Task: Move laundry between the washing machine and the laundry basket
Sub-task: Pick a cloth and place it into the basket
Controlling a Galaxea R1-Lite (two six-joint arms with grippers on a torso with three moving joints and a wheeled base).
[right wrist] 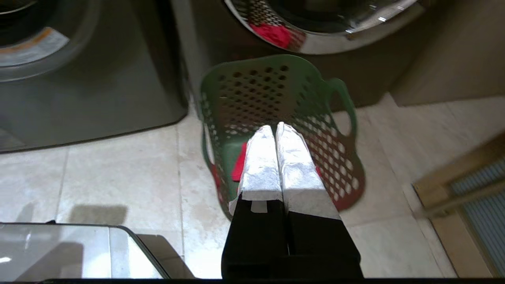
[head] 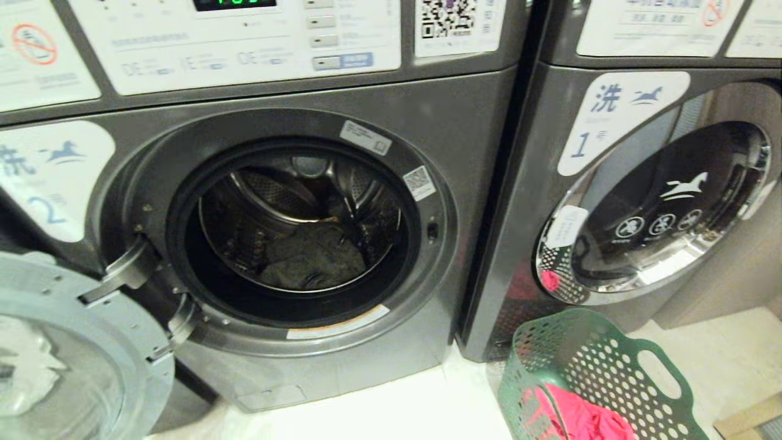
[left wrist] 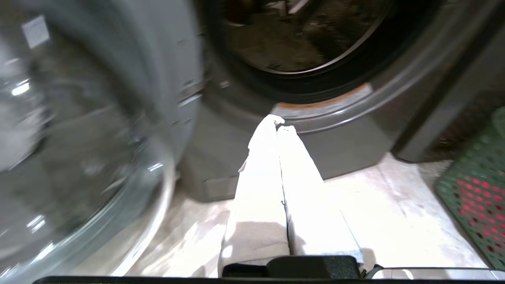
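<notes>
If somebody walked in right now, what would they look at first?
Probably the washing machine marked 2 on the left, with its round door swung wide open and a dark olive-grey garment lying in the drum. Next comes the bright red cloth in the green laundry basket, which stands on the floor in front of the closed washer marked 1.

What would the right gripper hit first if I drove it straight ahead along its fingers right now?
Most likely the laundry basket: the shut right gripper points into its open top, where red laundry lies. Depth is unclear, so it may meet the cloth or the far wall first.
</notes>
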